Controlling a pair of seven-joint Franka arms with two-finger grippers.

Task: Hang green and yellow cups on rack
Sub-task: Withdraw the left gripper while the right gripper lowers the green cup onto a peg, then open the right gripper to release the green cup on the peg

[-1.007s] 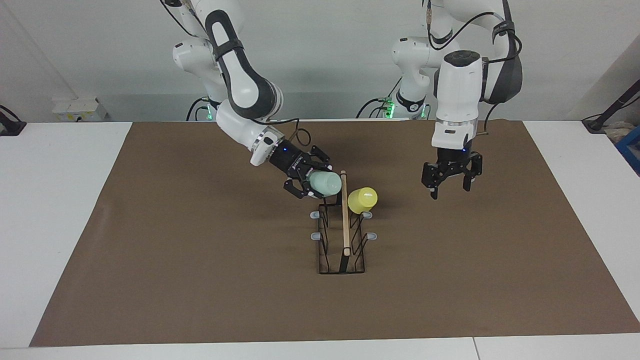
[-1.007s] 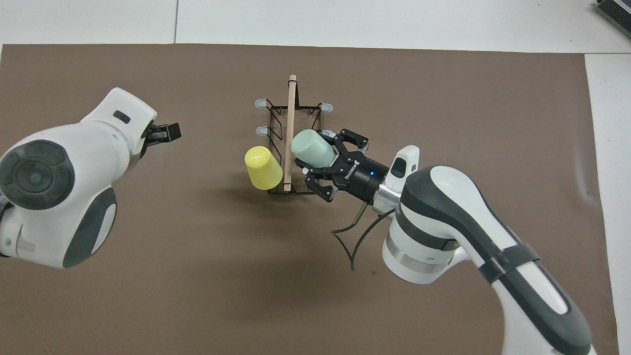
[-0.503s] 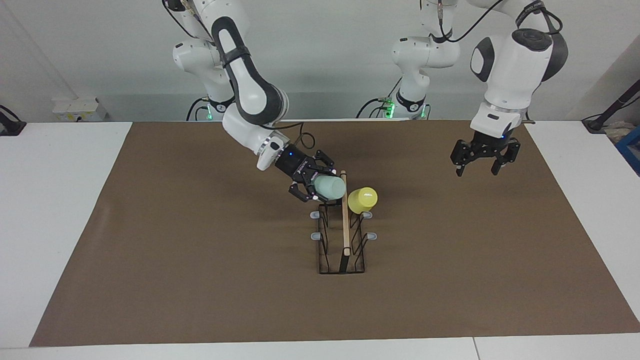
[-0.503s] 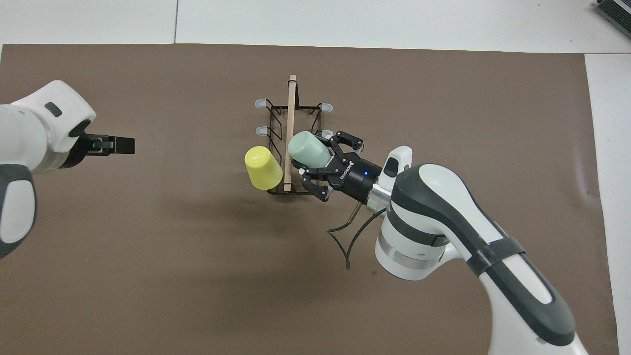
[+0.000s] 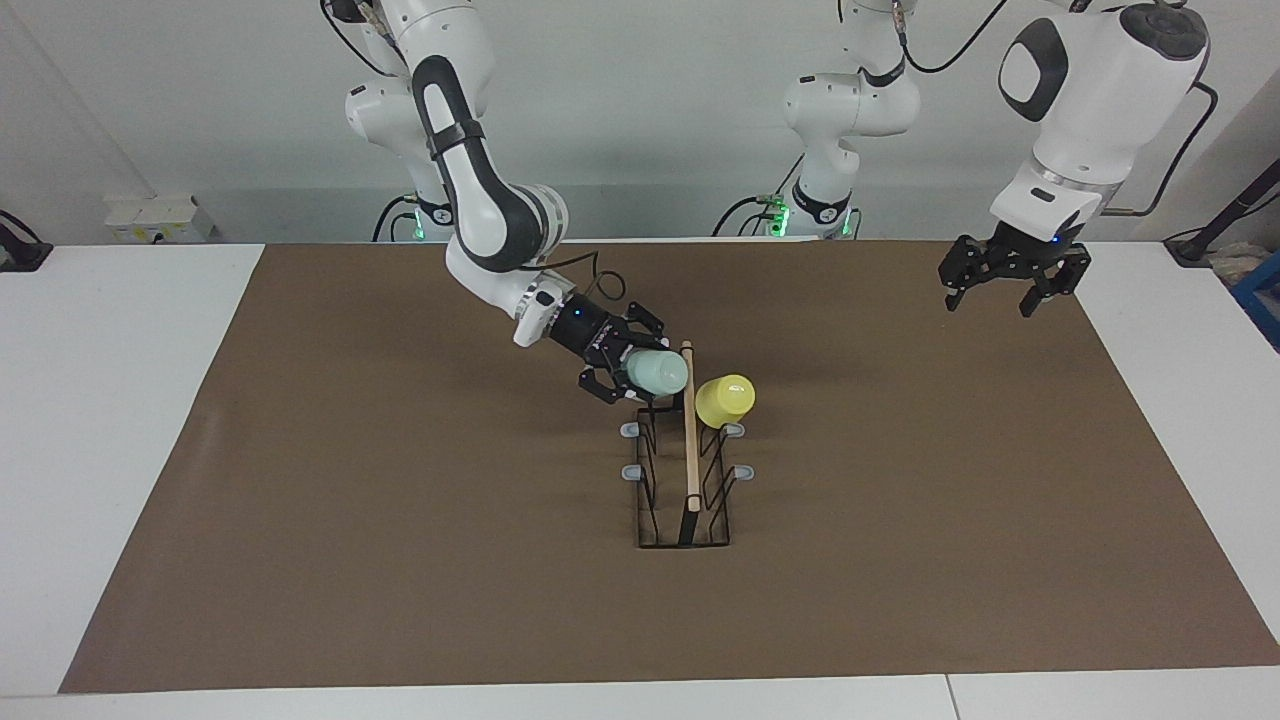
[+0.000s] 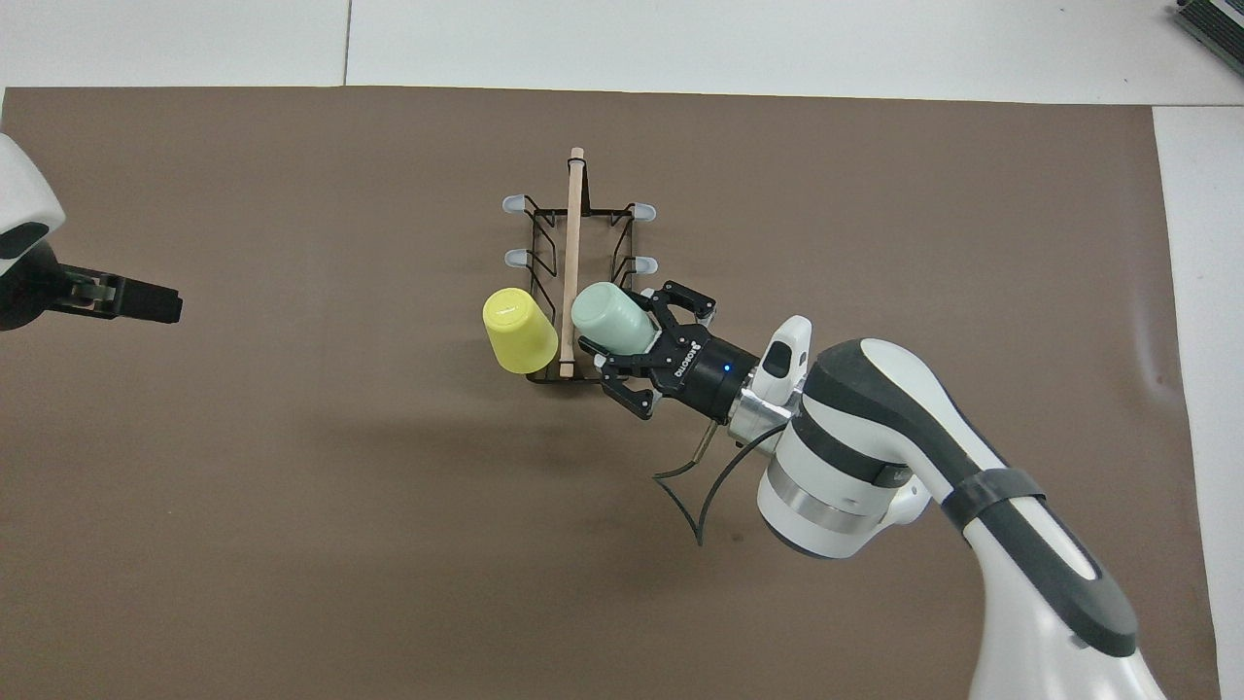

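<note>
Withdrawing toward its own end of the table, the left gripper (image 5: 1012,283) is now hanging with fingers spread and empty over the edge of the brown mat (image 5: 400,560), well apart from the narrow black wire rack with the long light wooden rod (image 5: 688,470); a second ago it was hovering much closer to the rack, so its share of the work looks finished; the bright yellow tapered plastic cup (image 5: 725,399) is sitting bottom-up on a prong at the rack's end nearer the robots, on the left arm's side. The right gripper (image 5: 628,367) is clamping the pale mint green tapered plastic cup (image 5: 657,372) and has been nudging it lower against the rod, over the matching prong on the right arm's side; by my judgement this cup is not yet released, so the task is roughly half done. Counting: two cups, one rack, six grey-tipped prongs (image 6: 511,204), four of them bare; two arms.
</note>
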